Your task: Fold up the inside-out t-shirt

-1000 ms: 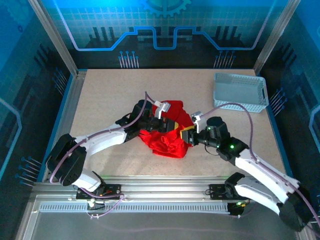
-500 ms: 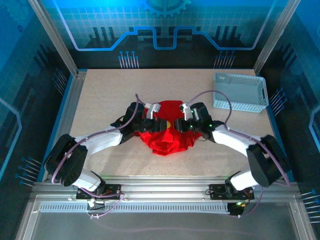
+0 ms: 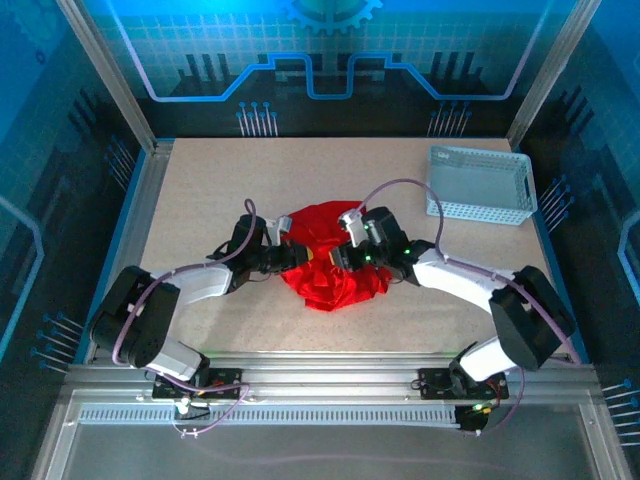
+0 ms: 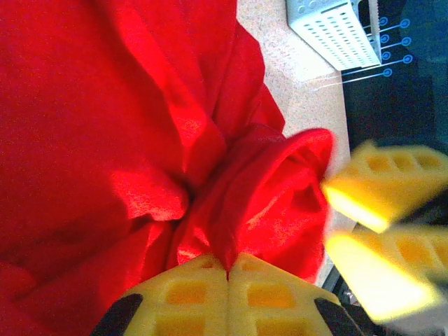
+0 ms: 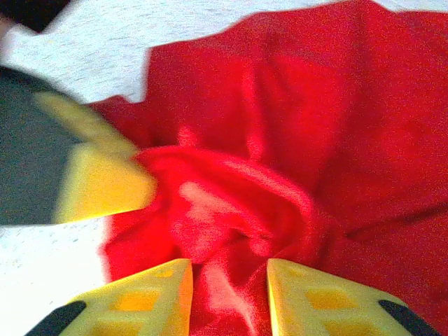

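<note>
Shirt: crumpled bright red cloth t-shirt (image 3: 325, 275), between both hands
Left hand (image 4: 227, 264): pinching a fold
Right hand (image 5: 229, 273): spread over a ridge

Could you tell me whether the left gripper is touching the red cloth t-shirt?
Touching: the left wrist view shows the left gripper pinching the red cloth t-shirt.

In the left wrist view, blur smears the right gripper (image 4: 329, 217) at 3 o'clock; we cannot tell whether its yellow fingers (image 4: 381, 178) pinch the bright red cloth t-shirt (image 4: 105, 126). The top edge crops the white plastic mesh basket (image 4: 329, 31) at 1 o'clock. The right wrist view blurs the left gripper (image 5: 105, 185) at 9 o'clock.
</note>
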Robot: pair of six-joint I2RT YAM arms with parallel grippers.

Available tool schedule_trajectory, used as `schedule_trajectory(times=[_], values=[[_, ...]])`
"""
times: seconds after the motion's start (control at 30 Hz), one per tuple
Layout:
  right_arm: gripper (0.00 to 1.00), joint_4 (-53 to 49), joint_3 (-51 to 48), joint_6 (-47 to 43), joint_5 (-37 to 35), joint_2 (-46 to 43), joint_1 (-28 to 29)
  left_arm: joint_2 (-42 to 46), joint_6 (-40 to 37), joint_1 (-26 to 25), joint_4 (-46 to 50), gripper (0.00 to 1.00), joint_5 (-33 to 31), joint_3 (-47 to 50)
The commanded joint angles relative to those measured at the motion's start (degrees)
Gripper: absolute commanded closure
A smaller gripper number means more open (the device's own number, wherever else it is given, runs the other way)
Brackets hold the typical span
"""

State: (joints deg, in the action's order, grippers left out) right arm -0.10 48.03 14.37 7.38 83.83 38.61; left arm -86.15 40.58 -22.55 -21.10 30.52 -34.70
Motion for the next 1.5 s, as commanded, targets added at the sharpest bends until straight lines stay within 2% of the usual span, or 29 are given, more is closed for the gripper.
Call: schedule_trajectory(times=[0.0, 0.17, 0.4, 0.53, 0.7, 0.8, 1.1, 1.2, 1.3, 1.47], values=[[0.63, -1.5, 1.7, -5.4, -3.2, -2.3, 4.0, -1.0, 0.8, 0.5, -4.4, 0.96, 2.5, 0.5], [0.60, -2.9, 4.5, -6.8, -6.7, 2.0, 4.5, -1.4, 1.2, 0.4, -5.4, 0.96, 3.0, 0.5], [0.58, -5.1, 8.2, -7.0, -7.6, 7.4, 4.4, -0.6, 2.0, 0.4, -6.3, 0.95, 3.2, 1.1], [0.52, -5.1, 8.9, -7.0, -9.3, 9.1, 4.4, -0.3, 2.2, 0.3, -6.3, 0.95, 3.5, 1.1], [0.50, -5.7, 9.4, -7.5, -11.6, 10.5, 4.5, 0.1, 2.0, 0.3, -5.6, 0.95, 3.4, 0.8], [0.56, -6.6, 10.3, -7.4, -12.5, 11.8, 4.5, 0.3, 2.0, 0.4, -5.6, 0.95, 3.7, 0.6], [0.98, -7.8, 12.8, -6.4, -14.2, 10.1, 4.7, 0.3, 2.1, 0.3, -5.1, 0.89, 3.9, -0.1], [1.00, -9.5, 13.1, -5.5, -13.8, 7.2, 4.7, 0.7, 1.4, 0.4, -3.3, 0.85, 3.3, -0.8], [1.00, -12.7, 13.0, -4.1, -13.3, 2.6, 4.7, 2.2, -0.5, 0.4, 0.5, 0.74, 1.2, -1.8], [1.00, -18.8, 11.5, -0.5, -11.3, -4.6, 3.6, 4.8, -3.5, 0.4, 5.8, 0.63, -1.9, -3.3]])
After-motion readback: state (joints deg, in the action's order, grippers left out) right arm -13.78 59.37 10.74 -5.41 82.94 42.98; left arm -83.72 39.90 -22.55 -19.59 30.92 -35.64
